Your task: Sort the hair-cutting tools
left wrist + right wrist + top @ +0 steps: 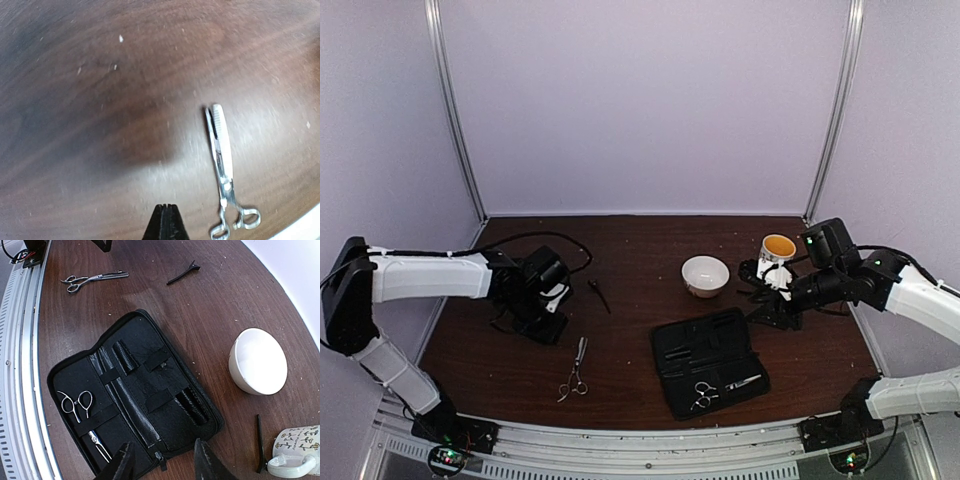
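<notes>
I am seeing 1 pair of silver scissors (222,170) lying loose on the table (100,100), just right of my left gripper (166,215), which is sitting clenched on nothing. The 2nd scissors (82,412) are lying under a strap in the open black case (145,365). 1 black clip (183,272) is lying near the loose pair. The 2nd clip (259,442) is resting beside the mug (295,450), near the white bowl (257,361). My right gripper (165,465) is hovering released over the case's edge.

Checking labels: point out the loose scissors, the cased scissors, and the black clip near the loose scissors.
loose scissors (221,150), left wrist view, on the blades.
cased scissors (95,438), right wrist view, at the pivot.
black clip (183,273), right wrist view, mid-body.
</notes>
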`<state>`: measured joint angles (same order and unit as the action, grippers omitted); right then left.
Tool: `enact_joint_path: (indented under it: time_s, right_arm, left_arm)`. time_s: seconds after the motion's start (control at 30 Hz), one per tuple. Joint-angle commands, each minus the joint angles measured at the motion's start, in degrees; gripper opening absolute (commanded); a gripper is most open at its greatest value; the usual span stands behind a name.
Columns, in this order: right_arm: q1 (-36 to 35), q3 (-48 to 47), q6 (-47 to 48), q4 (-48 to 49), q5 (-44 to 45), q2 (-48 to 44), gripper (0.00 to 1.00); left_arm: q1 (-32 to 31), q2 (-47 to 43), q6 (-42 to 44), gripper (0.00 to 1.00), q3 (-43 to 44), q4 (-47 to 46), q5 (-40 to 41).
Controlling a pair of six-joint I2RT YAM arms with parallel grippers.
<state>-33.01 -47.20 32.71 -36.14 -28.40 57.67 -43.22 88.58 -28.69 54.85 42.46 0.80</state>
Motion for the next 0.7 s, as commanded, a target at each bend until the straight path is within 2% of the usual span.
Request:
enact_joint_path:
  time_s: [0.0, 0.37, 0.67]
  right_arm:
    - [0.05, 0.26, 0.25, 0.72, 0.88, -0.07, 0.40]
    - [0.06, 0.41, 0.61, 0.68, 0.52, -0.64, 0.41]
    - [0.06, 0.61, 0.78, 0.51, 1.17, -1.34, 0.41]
  left_arm:
    - [-1.83, -3.89, -1.93, 0.00, -4.60, 2.48, -4.25]
    - [-8.23, -4.83, -3.74, 0.00, -11.49, 2.96, -8.67]
    - [-14.07, 2.03, -1.66, 0.00, -6.25, 1.97, -11.91]
